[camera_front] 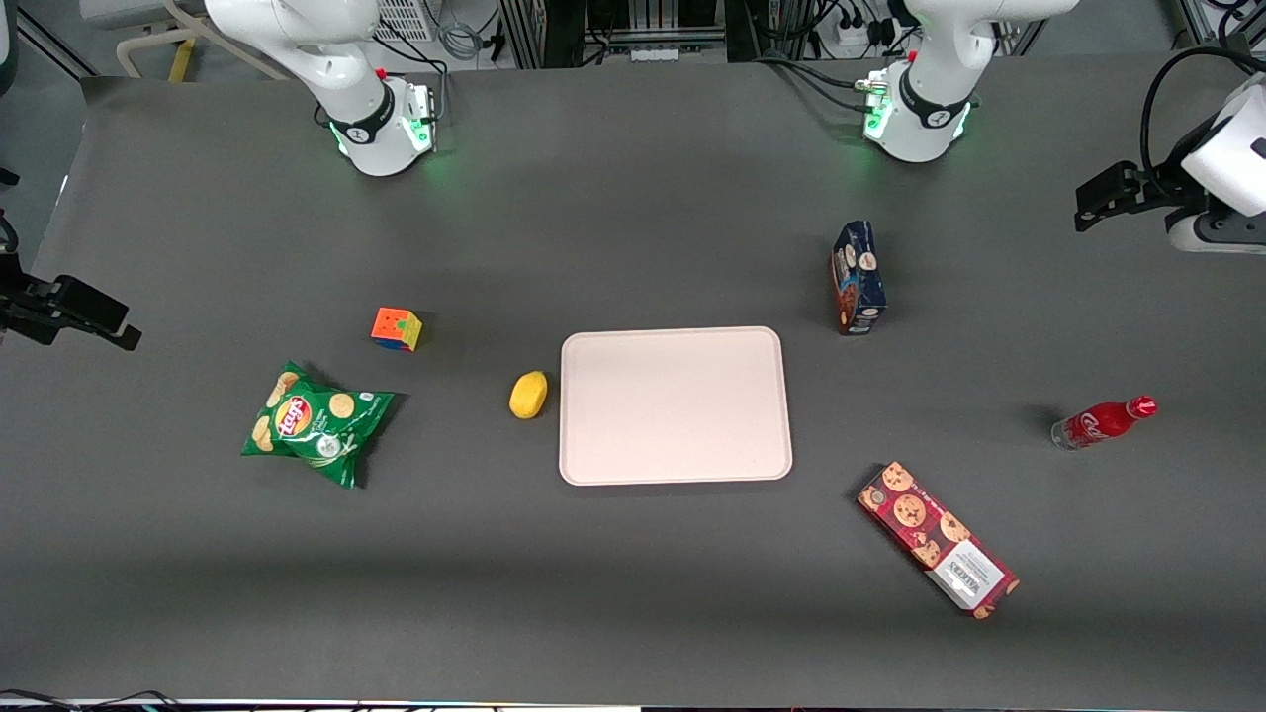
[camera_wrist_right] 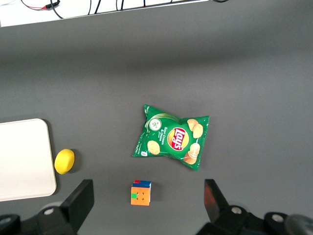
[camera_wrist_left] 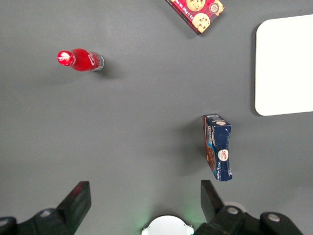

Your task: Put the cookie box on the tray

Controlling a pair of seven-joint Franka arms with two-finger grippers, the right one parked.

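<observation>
The long red cardboard box printed with chocolate-chip cookies (camera_front: 937,540) lies flat on the dark grey table (camera_front: 633,613), nearer the front camera than anything else, set at a slant toward the working arm's end. Farther from the camera and closer to that same end, a small red soda bottle with a red cap (camera_front: 1103,422) lies alone on its side.

The large flat pale pinkish-cream tray with rounded corners (camera_front: 676,405) sits mid-table with nothing on it. Just beside its edge on the parked arm's side rests a yellow lemon (camera_front: 528,395), not quite touching the rim. Further toward that end lie a multicoloured puzzle cube (camera_front: 397,328) and a green crisp bag (camera_front: 315,423).

The small dark navy-blue cookie box (camera_front: 857,278) stands on the table, near the tray's corner but apart from it and farther from the camera, its face showing the reddish-brown cookie picture and round white marks. Nothing lies between the box and the tray.

The left arm's gripper (camera_front: 1093,201) hangs high at the working arm's end of the table, well apart from the cookie box. In the wrist view its two black fingers (camera_wrist_left: 76,198) are spread wide with nothing between them.
</observation>
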